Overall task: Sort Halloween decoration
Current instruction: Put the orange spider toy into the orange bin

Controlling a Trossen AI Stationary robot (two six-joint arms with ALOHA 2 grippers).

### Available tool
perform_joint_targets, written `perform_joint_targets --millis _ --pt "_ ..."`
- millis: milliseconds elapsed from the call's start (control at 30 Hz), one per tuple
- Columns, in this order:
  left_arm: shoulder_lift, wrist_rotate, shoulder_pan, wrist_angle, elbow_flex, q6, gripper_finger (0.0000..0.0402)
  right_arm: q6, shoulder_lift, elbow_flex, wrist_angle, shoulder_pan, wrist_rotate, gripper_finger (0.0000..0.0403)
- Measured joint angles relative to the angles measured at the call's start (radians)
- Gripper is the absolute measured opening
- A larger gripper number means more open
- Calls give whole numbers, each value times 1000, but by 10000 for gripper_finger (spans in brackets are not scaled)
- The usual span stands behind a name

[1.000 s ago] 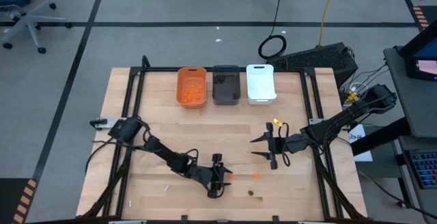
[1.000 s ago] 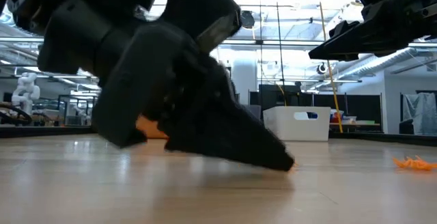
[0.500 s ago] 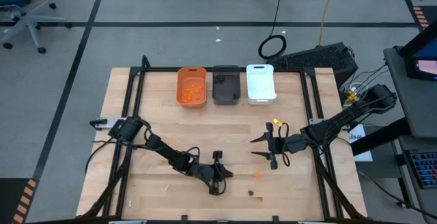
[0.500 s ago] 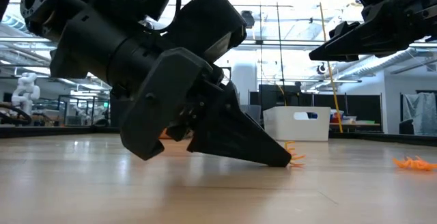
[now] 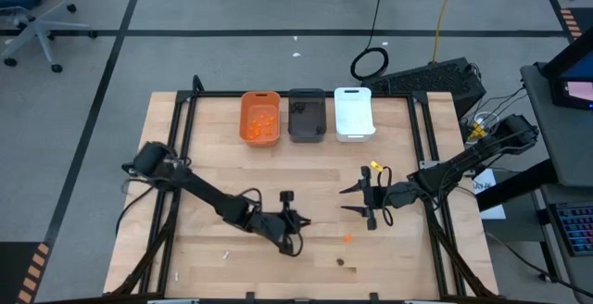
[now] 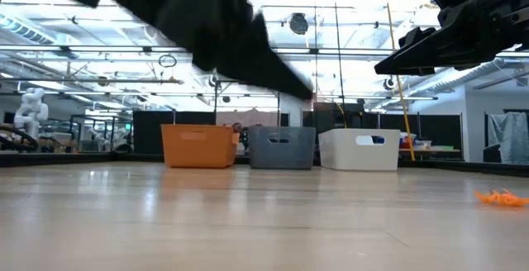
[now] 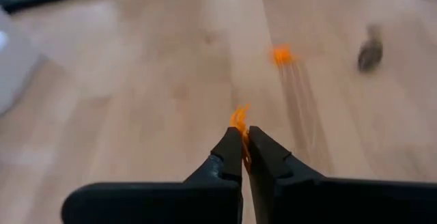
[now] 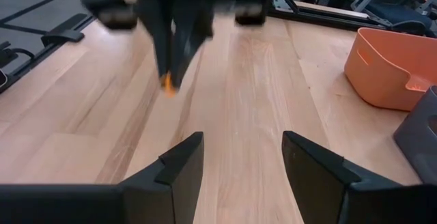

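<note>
From above, the left gripper [image 5: 298, 221] sits over the near middle of the table [image 5: 213, 183], jaws clenched on a small orange piece that is too tiny to make out from this height; the right gripper [image 5: 357, 199] waits over the right half with its fingers spread and nothing between them, clear of the left arm's path, I judge. Three bins line the far edge: the orange bin [image 5: 260, 117] holds several orange pieces, the dark grey bin [image 5: 307, 115] shows something dark inside that I cannot resolve, and the white bin [image 5: 353, 113] looks bare inside. One loose orange piece [image 5: 347, 238] lies near the front, a dark lump [image 5: 340, 263] nearer the edge, and a white stick [image 5: 224, 255] to the left; a yellow-orange bit [image 5: 375, 166] lies beside the right gripper.

From table height, the left gripper [image 6: 273, 73] hangs clear of the wood, raised so its load can travel to the bins, as I read it; the orange, grey and white bins stand in a row behind; an orange piece [image 6: 500, 196] rests on the wood at the right.

In the left wrist view, the fingertips [image 7: 232, 149] pinch the held orange piece [image 7: 238, 120]; another orange piece and a dark lump lie on the wood beyond.

In the right wrist view, the right fingers [image 8: 179, 162] stand apart and bare; the left gripper shows farther off with its orange piece; the orange bin's rim shows beside a grey corner.
</note>
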Motion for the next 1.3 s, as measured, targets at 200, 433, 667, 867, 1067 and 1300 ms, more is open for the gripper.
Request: perform_joint_targets --millis 200,433,667,867,1067,1300 --pt "-150 -10 14 -111 0 -162 2 1 0 0 4 0 0 183" --pt "-236 15 45 -159 0 -409 2 1 0 0 9 0 0 183" --pt "-237 14 56 -154 0 -468 2 4 0 0 8 0 0 183" --pt "-237 12 62 -168 0 -391 2 3 0 0 8 0 -1 183" --pt "-237 -18 66 -168 0 -80 2 1 0 0 7 0 -1 183" --pt "-237 -102 67 -170 0 268 2 1 0 0 -2 0 -1 183"
